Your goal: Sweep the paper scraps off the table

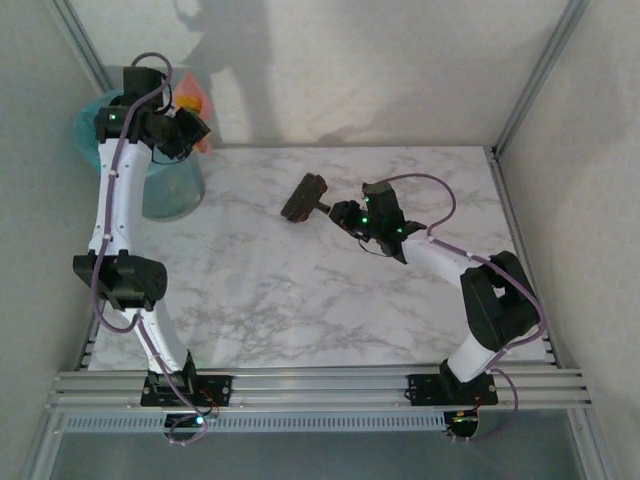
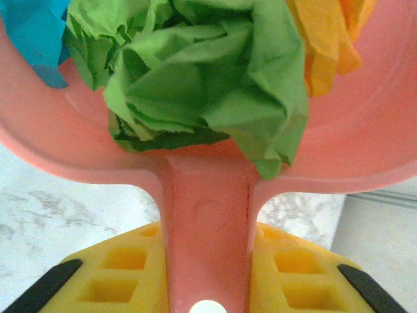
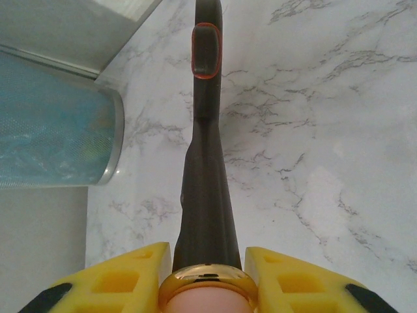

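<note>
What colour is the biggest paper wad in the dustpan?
The wad is green, clearest in left wrist view.

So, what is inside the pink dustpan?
The pink dustpan holds crumpled paper: a big green wad, a blue scrap at left, an orange scrap at right. Whatever lies under the green wad is covered.

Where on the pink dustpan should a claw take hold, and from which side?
The handle, from its free end, in line with it: a narrow flat strip jutting from the dustpan, so the paper scraps stay untouched.
</note>
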`<state>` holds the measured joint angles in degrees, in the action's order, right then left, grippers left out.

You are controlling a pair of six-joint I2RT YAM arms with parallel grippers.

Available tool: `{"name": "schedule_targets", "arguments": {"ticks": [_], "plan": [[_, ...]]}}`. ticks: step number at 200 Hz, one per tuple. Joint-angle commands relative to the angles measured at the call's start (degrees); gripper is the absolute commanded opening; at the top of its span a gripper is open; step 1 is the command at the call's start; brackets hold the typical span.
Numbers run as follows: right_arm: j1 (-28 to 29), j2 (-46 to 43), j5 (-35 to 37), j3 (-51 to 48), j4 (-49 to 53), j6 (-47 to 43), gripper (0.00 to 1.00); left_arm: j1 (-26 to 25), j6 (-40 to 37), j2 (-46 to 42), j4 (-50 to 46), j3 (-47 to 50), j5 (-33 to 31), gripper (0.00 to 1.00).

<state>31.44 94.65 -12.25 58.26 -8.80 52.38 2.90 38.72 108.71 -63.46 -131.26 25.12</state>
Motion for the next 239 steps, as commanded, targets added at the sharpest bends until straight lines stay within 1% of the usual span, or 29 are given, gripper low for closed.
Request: {"name": "schedule_targets", "arguments": {"ticks": [1,25,40,56,90,114,125,149,194,212,239], "plan": [[0.51,0.93,-1.06,2.84,-2.20,-1.27,0.00,1.52,4.25,-0.14,6.88,-1.71,6.43,0.00],[0.61,1.98,-1.41,3.60,-1.58,-1.55,0.00,3.63,8.79,-0.32,13.18,-1.57,9.73,0.00],[0.55,2.40,-1.52,3.87,-1.34,-1.64,0.00,5.53,11.72,-1.05,17.60,0.32,11.76,0.00],[0.55,2.64,-1.67,4.14,-1.14,-1.91,0.00,7.73,15.41,-3.02,23.60,5.28,13.80,0.00],[0.60,3.55,-2.12,4.58,-1.22,-2.06,0.00,12.19,24.62,-7.13,39.74,17.29,18.71,0.00],[0.63,4.50,-2.84,5.25,-1.31,-1.93,0.00,13.94,28.38,-9.40,46.59,23.53,18.61,0.00],[0.63,4.90,-3.35,5.61,-1.35,-2.08,0.00,14.15,29.99,-11.15,51.38,27.18,18.54,0.00],[0.63,5.81,-4.40,6.41,-1.23,-2.61,0.00,14.66,36.39,-14.61,62.75,35.80,18.83,0.00],[0.63,6.68,-5.46,7.05,-0.79,-3.59,0.00,14.99,44.43,-17.21,77.45,44.85,19.89,0.00],[0.62,6.77,-5.52,7.13,-0.81,-3.71,0.00,15.12,45.33,-18.38,80.72,47.13,19.44,0.00],[0.62,6.82,-5.63,7.13,-0.78,-3.87,0.00,15.32,44.12,-18.29,79.39,47.48,20.02,0.00]]}}
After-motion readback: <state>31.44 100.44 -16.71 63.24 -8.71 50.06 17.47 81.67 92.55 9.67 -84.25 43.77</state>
